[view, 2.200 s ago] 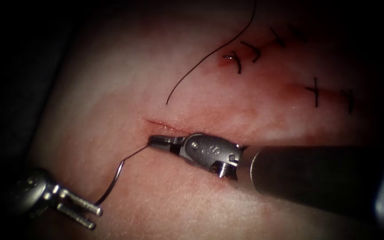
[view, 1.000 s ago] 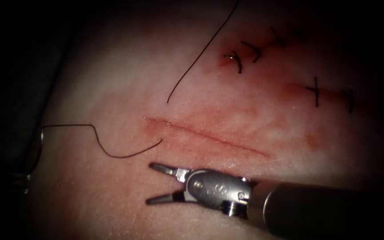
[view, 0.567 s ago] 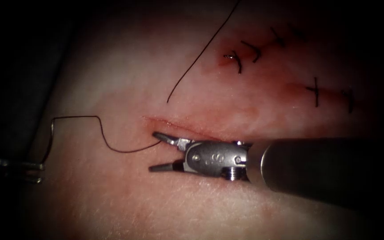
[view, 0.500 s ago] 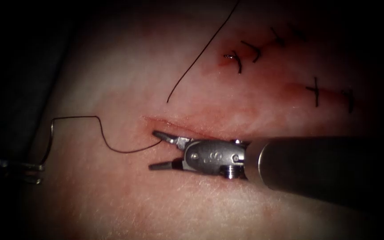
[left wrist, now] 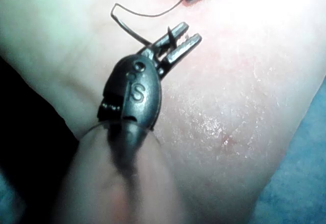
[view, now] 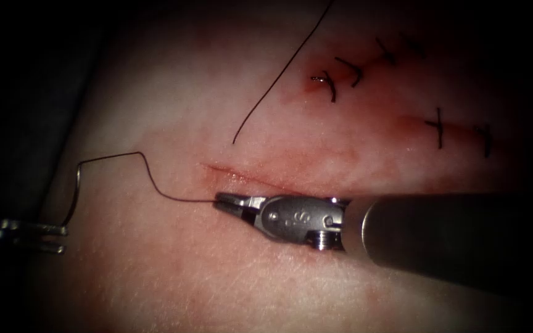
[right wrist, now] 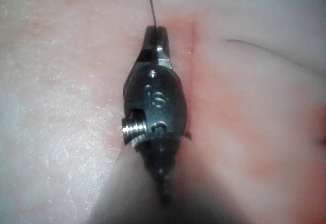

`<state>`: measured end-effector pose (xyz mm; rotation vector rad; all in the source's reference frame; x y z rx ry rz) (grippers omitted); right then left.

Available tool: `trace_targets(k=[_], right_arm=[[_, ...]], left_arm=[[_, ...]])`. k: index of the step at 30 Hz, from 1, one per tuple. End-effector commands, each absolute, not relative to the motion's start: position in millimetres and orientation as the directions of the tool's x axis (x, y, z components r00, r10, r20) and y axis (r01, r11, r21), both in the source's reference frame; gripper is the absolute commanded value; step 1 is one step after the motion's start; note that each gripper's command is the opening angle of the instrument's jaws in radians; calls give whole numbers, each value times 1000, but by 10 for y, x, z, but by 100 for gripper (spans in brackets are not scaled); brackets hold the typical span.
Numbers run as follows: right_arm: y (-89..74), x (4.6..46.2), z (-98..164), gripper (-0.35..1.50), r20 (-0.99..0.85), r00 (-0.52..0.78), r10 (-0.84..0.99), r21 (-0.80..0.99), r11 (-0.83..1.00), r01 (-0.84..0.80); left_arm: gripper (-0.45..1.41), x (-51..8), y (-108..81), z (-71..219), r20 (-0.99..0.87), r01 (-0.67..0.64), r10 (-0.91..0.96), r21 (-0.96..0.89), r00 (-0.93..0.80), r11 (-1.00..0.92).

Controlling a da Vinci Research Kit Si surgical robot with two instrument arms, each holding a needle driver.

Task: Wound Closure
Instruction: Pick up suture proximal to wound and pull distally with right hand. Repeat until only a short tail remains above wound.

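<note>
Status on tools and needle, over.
Left tool shut on needle near its tip, out of tissue, left of cut. Right tool shut on thread. Nothing in the way.

The tissue [view: 174, 92] carries everything here, its open cut [view: 242, 177] slanting across the middle. Thread [view: 149, 179] lies in a loose bend on the tissue left of the cut, and another strand [view: 272, 80] trails from the far edge toward the middle. Dark stitches [view: 353, 71] and red fluid [view: 306, 86] mark the far right part.
</note>
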<state>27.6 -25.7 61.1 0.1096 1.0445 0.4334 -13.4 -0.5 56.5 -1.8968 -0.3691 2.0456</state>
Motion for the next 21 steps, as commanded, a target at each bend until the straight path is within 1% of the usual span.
trace_targets(k=[1, 7, 9, 19, 20, 21], right_arm=[[-274, 282, 612, -35, -811, 411, 418, 320, 903, -287], [-314, 275, 582, -35, -812, 343, 472, 401, 879, -258], [-319, 275, 578, -35, -813, 340, 473, 406, 878, -253], [-363, 298, 553, -35, -831, 298, 470, 431, 882, -190], [-355, 297, 554, 34, -856, 272, 439, 397, 896, -197], [-350, 295, 554, 61, -869, 258, 421, 378, 904, -201]], left_arm=[[-45, -142, -8, 576, -912, -65, 406, -403, -62, -913], [-45, -159, -18, 593, -918, -82, 392, -387, -65, -919], [-45, -161, -22, 594, -919, -84, 389, -383, -65, -920], [-45, -157, -37, 591, -928, -69, 369, -366, -55, -928], [-45, -151, -35, 590, -926, -79, 372, -367, -63, -927], [-45, -148, -33, 590, -925, -85, 374, -369, -61, -926]])
